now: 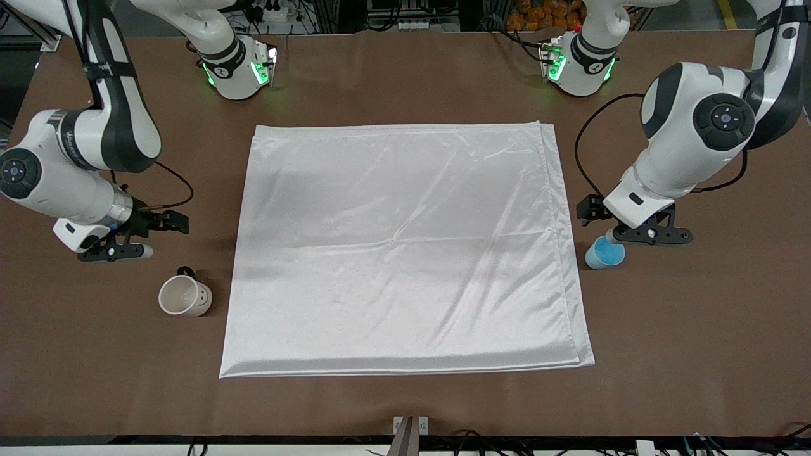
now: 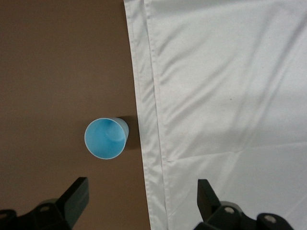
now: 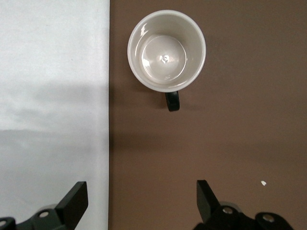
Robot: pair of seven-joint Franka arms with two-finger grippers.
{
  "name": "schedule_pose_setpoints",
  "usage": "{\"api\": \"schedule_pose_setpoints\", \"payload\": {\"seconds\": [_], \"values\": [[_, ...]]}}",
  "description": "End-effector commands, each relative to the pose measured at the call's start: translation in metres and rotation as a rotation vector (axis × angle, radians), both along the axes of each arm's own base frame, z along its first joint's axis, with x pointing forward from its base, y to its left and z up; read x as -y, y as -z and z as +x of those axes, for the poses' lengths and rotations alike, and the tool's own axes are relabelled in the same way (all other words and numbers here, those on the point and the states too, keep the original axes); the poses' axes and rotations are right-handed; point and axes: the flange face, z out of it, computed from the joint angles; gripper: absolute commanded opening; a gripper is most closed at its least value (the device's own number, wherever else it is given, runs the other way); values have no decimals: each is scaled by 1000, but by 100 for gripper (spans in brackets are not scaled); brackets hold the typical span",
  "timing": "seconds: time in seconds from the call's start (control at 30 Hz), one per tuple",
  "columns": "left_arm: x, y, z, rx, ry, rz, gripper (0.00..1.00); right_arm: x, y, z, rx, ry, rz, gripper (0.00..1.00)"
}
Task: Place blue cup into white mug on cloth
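Observation:
The light-blue cup stands upright on the bare brown table, just off the cloth's edge at the left arm's end. My left gripper hangs open over the table and cloth edge beside the cup, holding nothing. The cream-white mug, with its black handle, stands upright and empty on the table at the right arm's end, a little off the cloth. Beside it, my right gripper hangs open and empty. The large white cloth lies flat between them.
The brown table runs wide around the cloth. Both arm bases stand along the table edge farthest from the front camera. A small metal bracket sits at the nearest edge. A white speck lies on the table near the mug.

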Motion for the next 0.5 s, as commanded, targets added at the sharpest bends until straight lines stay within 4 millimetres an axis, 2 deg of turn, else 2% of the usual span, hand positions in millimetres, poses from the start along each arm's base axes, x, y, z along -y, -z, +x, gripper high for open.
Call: {"api": "schedule_pose_setpoints", "payload": {"seconds": [0.0, 0.2, 0.47], "values": [[-1, 24, -8, 32, 13, 19, 100, -2, 30, 13, 26, 5, 2, 100], [-4, 60, -15, 58, 26, 12, 100, -6, 72, 23, 58, -5, -10, 100], [-17, 98, -5, 67, 37, 31, 100, -5, 99, 31, 81, -9, -20, 100]]}}
